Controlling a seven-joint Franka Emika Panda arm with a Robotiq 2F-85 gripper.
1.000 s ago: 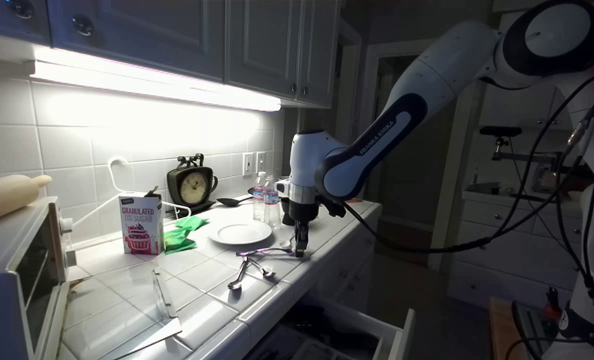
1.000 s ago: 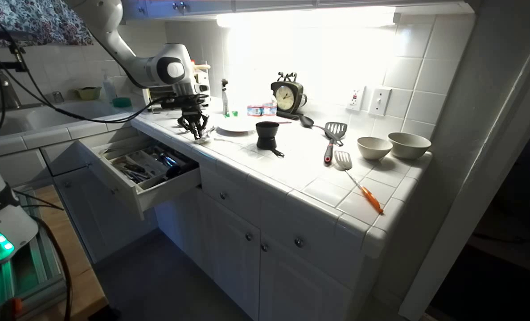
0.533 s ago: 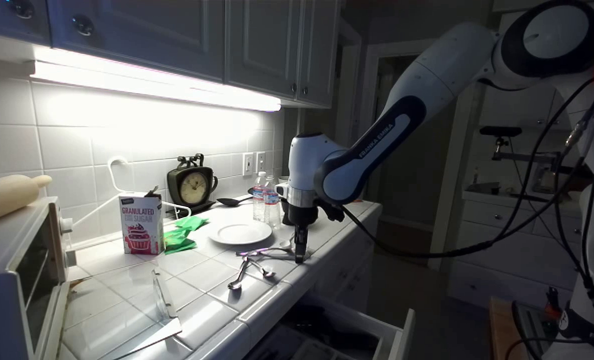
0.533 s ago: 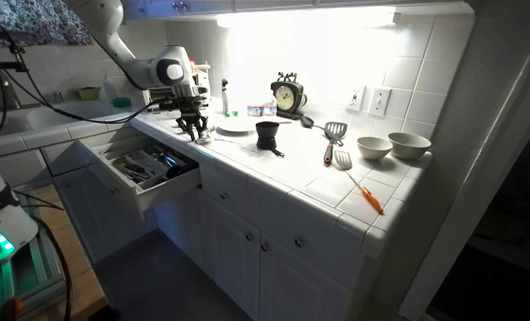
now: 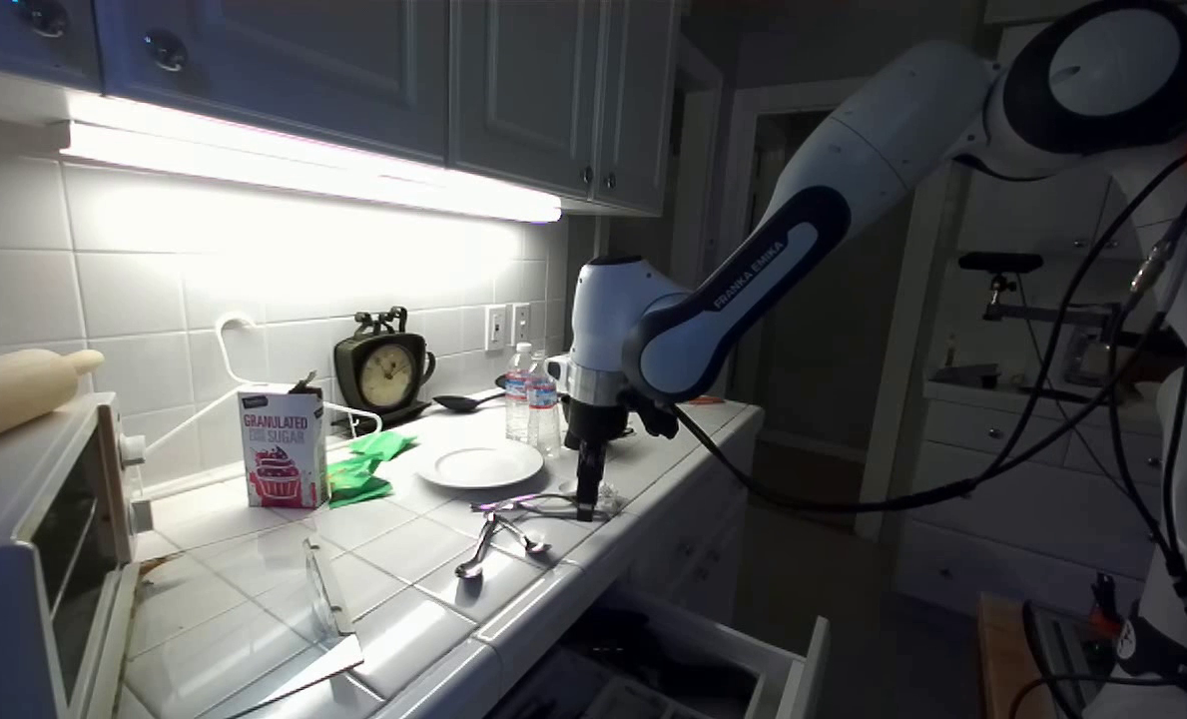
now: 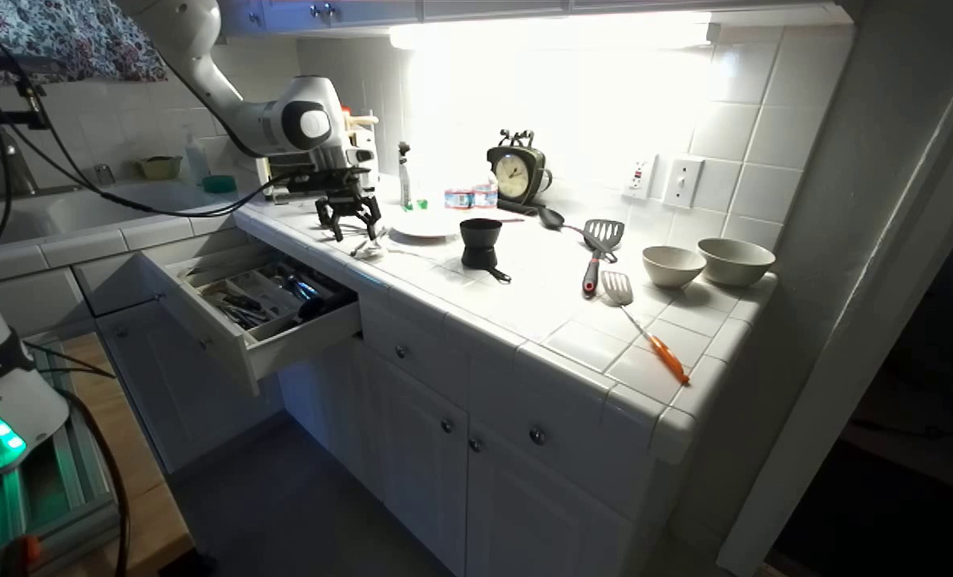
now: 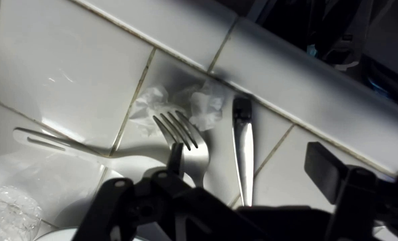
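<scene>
- Jaws spread wide above the counter point(image 7: 75, 57), framing a shiny cutlery handle point(image 7: 244, 154) just beside the fork point(image 7: 197, 160)!
- Crumpled plastic point(image 7: 207, 110) sits at the fork's tines point(image 7: 176, 130).
- Best bet: descend squarely astride that handle, missing the fork.

From opposite ends, both exterior views overlook the same countertop point(image 6: 542, 300); the wrist view peers closely down.

Black gripper point(image 7: 247, 163), silver fork point(image 7: 199, 157), white surface point(image 7: 78, 67) with a tan grid. In an exterior view, floral curtain point(image 6: 91, 48) at ten o'clock; in an exterior view, tan rolling pin point(image 5: 9, 396) at nine, green wrapper point(image 5: 358, 479) at eight.
</scene>
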